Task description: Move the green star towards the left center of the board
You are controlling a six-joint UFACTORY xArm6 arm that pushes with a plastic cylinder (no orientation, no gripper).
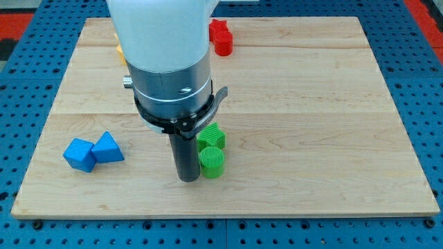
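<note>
Nearest the frame's bottom edge: pale wooden desk (332, 124), lying on a blue pegboard (429, 83). Just above that edge, slightly left of centre, my tip (188, 179), the lower end of a dark rod under a white and silver arm housing (169, 62). Touching the tip's right side, a ribbed green cylindrical block (212, 151), lower centre of the frame. No pincer on this arm; nothing to tell of apart or together. Lower left: two blue blocks (93, 152) pressed together, one cube-like, one wedge-like. Upper centre: red block (221, 37), shape unclear. Upper left: sliver of a yellow block (120, 52), mostly hidden behind the housing.
</note>
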